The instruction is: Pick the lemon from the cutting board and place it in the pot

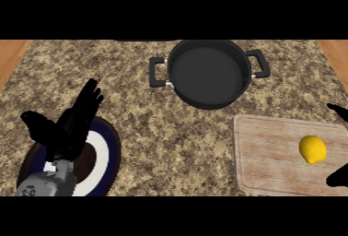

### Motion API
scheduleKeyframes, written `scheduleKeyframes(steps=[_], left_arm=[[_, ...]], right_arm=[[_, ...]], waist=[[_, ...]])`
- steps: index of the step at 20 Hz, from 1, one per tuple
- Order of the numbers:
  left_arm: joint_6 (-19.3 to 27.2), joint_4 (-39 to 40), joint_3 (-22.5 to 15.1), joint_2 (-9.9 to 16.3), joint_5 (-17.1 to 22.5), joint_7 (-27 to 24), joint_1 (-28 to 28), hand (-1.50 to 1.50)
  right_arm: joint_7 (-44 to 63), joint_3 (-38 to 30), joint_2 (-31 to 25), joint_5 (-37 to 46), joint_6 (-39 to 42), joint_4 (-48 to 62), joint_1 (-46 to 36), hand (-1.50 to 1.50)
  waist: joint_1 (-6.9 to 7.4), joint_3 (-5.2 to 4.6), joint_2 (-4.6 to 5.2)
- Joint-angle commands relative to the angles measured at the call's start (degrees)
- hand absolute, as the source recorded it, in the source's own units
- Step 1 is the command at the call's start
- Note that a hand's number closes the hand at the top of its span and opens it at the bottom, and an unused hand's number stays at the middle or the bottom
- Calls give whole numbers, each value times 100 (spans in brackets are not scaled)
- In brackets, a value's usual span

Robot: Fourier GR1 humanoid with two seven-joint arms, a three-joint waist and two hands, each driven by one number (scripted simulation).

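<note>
Item: lemon (312,149), on cutting board (285,156), ungrasped.
Your right hand (339,176) shows only dark tips, state unreadable; left hand (71,124) rests open; pot (208,73) awaits.

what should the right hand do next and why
Probably close in on the lemon: it lies untouched on the cutting board, with the right hand only at the view's right edge and the pot empty.

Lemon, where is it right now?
In the head view, the lemon sits on the wooden cutting board at the lower right, toward the board's right side, below and right of the black pot.
</note>
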Motion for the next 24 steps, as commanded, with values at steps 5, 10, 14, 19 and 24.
scheduleKeyframes(steps=[5, 10, 14, 19, 24], left_arm=[[-425, -232, 418, 84, 95, 76, 214, 0], [-340, 233, 282, -192, -192, -113, 15, 0], [-353, 299, 241, -322, -328, -207, -2, 0], [-480, 367, 606, -233, -196, 181, -472, 0], [-548, -138, 224, -508, -494, -331, 576, 0]], right_arm=[[-241, 162, 560, 843, 76, 684, -295, -150], [-243, 424, 651, 1294, 283, 1139, -555, -150], [-177, 589, 1048, 1655, 194, 1861, -1014, -150], [-772, 486, 981, 1982, 178, 2117, -645, -150], [-1001, 85, 982, 2036, 352, 2363, -866, -150]], waist=[[9, 0, 0], [5, 0, 3], [22, 0, 7], [-1, 1, 5], [18, 0, 1]])
